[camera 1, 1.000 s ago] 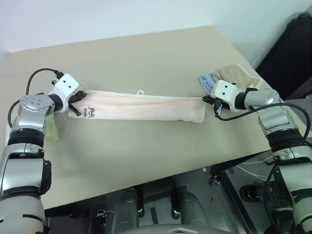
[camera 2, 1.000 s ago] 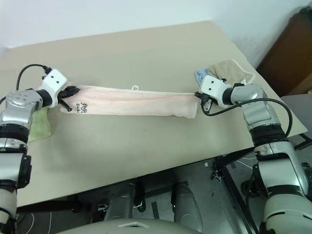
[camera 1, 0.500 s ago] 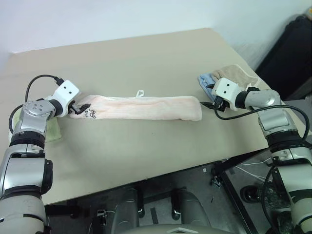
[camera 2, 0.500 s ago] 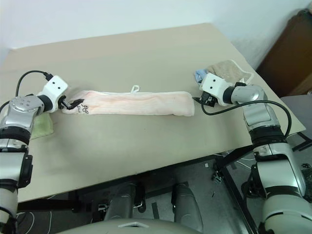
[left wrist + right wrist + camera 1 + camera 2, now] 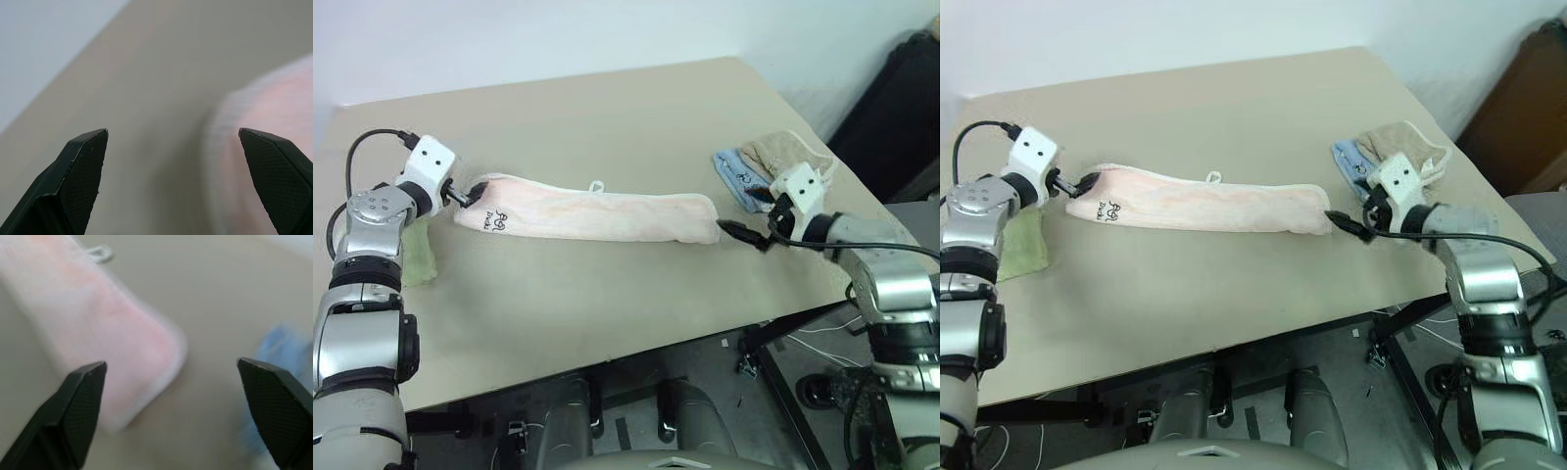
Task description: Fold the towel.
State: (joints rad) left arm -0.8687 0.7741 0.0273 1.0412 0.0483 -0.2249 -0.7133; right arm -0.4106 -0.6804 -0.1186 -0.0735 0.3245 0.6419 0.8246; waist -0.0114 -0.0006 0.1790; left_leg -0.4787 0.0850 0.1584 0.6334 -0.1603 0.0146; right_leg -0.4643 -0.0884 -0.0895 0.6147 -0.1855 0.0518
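The towel (image 5: 597, 215), pale pink with white trim, lies on the table (image 5: 607, 117) as a long narrow band running left to right. A small white loop tag (image 5: 596, 185) sits on its far edge, and a dark printed mark (image 5: 496, 219) near its left end. My left gripper (image 5: 465, 194) is open right at that left end, holding nothing; in the left wrist view the towel (image 5: 264, 112) lies beyond one fingertip (image 5: 85, 156). My right gripper (image 5: 744, 235) is open a short way off the towel's right end (image 5: 112, 333), pointing at it.
A tan towel (image 5: 790, 152) and a blue cloth (image 5: 736, 171) lie bunched at the table's right edge, just behind my right wrist. A light green towel (image 5: 416, 259) lies under my left forearm. The table's near edge runs close to my right hand.
Both grippers opened and let go of the towel's ends, and the towel settled flat. My right hand drew back toward the near right edge and rolled. My left hand hardly moved.
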